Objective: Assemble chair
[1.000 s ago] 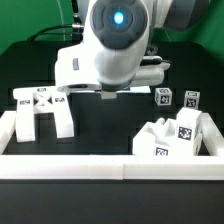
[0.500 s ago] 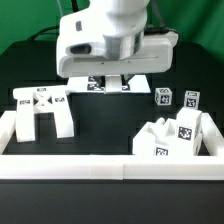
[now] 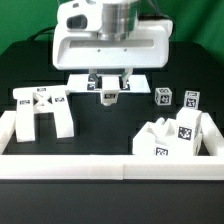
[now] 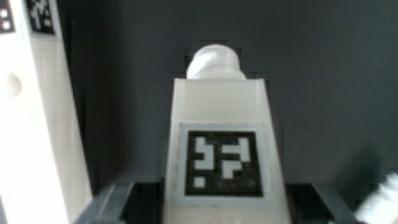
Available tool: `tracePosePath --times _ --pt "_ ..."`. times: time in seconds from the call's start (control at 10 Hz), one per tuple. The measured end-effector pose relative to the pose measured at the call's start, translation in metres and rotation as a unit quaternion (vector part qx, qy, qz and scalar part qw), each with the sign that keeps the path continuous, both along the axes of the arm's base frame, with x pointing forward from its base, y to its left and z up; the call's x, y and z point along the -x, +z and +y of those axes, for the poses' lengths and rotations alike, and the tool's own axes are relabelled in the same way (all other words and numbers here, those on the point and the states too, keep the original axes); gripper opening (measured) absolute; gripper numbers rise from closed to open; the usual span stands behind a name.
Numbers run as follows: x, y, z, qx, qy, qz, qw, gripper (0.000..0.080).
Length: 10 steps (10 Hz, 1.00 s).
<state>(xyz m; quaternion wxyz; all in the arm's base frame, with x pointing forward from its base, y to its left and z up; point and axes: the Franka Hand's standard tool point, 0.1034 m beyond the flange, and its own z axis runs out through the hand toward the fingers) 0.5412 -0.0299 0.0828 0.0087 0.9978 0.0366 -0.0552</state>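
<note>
White plastic tagged chair leg (image 3: 109, 97) is clamped between closed gripper (image 3: 109, 93) fingers, lifted for joining; the seat block (image 3: 172, 138) lies at four o'clock.

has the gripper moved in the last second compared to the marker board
Yes. The gripper has swung from tilting away from the camera to pointing down in front of the marker board, now shut on a small chair part.

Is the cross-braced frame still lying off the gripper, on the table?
Yes, the cross-braced frame rests on the black table, well apart from the gripper.
</note>
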Motion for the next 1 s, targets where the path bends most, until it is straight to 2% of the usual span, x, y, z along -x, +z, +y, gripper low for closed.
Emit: tracePosePath --times 0.2,0.3,0.7,0.8,1.0 --pt "-0.013 0.015 0.01 0.0 -0.006 0.018 1.0 0.0291" --pt "-0.022 0.018 0.015 0.011 -0.002 0.019 1.0 0.0291" --pt "-0.022 0.016 0.017 0.01 0.0 0.02 1.0 0.0291" --pt "-0.027 0.025 0.024 0.008 -0.004 0.028 1.0 0.0291" --pt "-0.051 0.04 0.038 0.002 -0.015 0.017 1.0 0.0291"
